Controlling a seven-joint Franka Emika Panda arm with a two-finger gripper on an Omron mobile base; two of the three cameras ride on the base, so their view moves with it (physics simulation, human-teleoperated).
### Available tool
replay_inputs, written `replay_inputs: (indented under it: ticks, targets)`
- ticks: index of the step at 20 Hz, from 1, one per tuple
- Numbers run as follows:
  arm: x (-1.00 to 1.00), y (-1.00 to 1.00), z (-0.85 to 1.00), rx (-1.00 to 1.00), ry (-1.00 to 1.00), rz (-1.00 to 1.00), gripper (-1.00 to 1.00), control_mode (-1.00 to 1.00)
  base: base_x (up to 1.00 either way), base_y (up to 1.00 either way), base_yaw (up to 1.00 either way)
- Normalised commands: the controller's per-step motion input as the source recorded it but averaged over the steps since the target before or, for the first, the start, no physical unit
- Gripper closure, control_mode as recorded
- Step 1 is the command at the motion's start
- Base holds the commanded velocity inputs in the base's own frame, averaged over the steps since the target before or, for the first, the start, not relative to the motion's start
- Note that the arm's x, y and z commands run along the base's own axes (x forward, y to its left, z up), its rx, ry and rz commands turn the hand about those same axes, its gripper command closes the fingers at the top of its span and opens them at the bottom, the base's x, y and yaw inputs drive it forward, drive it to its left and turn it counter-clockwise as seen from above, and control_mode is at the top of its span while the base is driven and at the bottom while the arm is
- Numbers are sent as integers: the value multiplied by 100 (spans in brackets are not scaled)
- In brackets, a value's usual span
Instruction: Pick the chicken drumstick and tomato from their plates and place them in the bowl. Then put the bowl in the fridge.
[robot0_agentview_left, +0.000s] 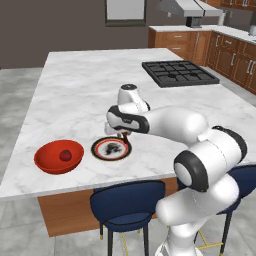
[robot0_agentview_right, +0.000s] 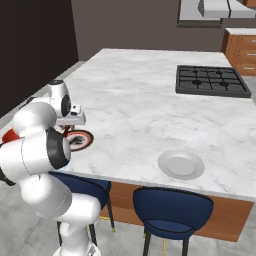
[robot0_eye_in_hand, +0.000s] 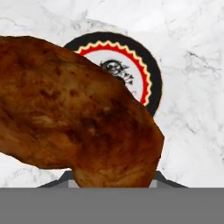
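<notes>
Two plates sit on the marble island: the dark-rimmed plate near the front edge and the plain pale plate well apart from it, further along the same edge. There is one red bowl, just beside the dark-rimmed plate without touching it, and one tomato lying inside that bowl, a little off its middle. One chicken drumstick is in the scene, and one gripper.

The drumstick is at the gripper, lifted clear above the dark-rimmed plate; in the hand view it sits right against the camera, covering the gap between the fingers, with the plate showing behind and beneath it. The fingertips show on either side of the meat's narrow end, so the jaws appear closed on the drumstick, though their gap itself cannot be seen. In the left base view the hand hangs directly over the plate's far side.

The drumstick is a mottled reddish-brown, roasted-looking, bulging at one end and narrowing toward the other. The plate under it has a black outer rim, a red and yellow zigzag ring, and a white centre with a dark motif.

Two blue stools stand below the counter edge, and a black cooktop lies at the island's far side.
</notes>
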Motion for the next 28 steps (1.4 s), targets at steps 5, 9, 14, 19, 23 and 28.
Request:
replay_inputs:
  ticks: [5, 9, 14, 19, 23, 28]
  targets:
    - [0, 78, 0, 0, 0, 9, 100, -100, 0, 0, 0]
    - [0, 72, 0, 0, 0, 14, 100, -100, 0, 0, 0]
    - [0, 70, 0, 0, 0, 14, 100, -100, 0, 0, 0]
    - [-1, 70, 0, 0, 0, 13, 100, -100, 0, 0, 0]
    - [-5, 60, -2, 0, 1, 10, 100, -100, 0, 0, 0]
    - [0, 47, -17, 0, 0, 6, 100, -100, 0, 0, 0]
